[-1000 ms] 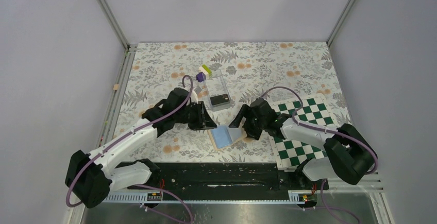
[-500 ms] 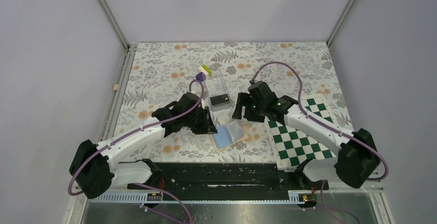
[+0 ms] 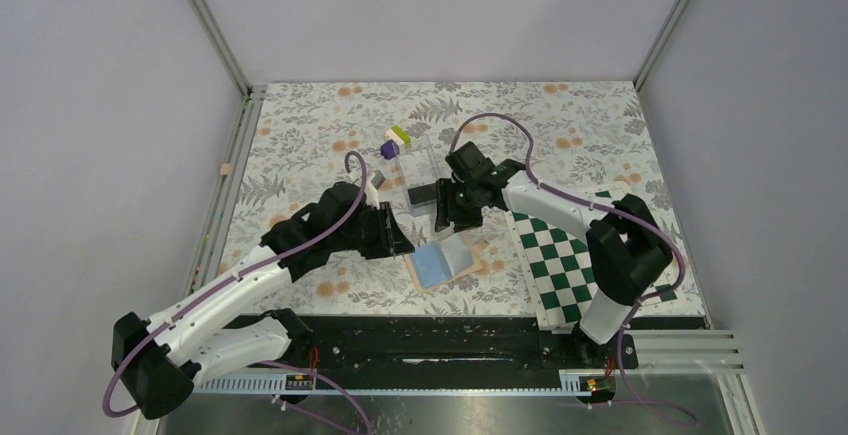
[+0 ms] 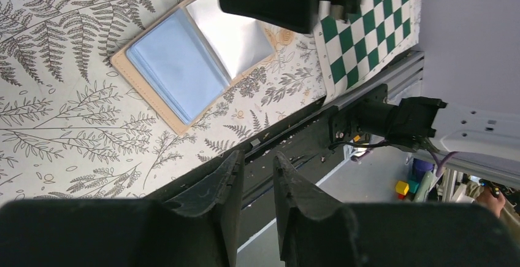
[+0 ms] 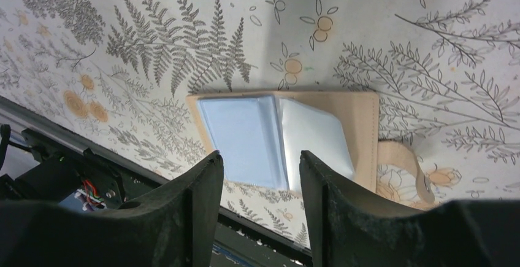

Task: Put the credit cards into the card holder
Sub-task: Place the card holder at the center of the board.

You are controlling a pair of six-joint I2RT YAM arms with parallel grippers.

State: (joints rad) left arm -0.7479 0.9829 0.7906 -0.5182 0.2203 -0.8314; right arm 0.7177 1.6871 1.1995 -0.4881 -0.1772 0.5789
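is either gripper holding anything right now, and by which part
Nothing is held. The left gripper has its fingers narrowly apart with nothing between them, and the right gripper is open and empty.

The left arm (image 3: 215, 295) stretches forward and inward from its base. Its left gripper (image 3: 399, 240) sits high, just left of the open tan folding card holder with light blue inside (image 3: 437, 265), jaws a narrow gap apart with nothing between them. The right arm (image 3: 545, 203) folds at the elbow and reaches inward. Its right gripper (image 3: 447, 217) points down over the holder's far edge, jaws moderately apart and empty.
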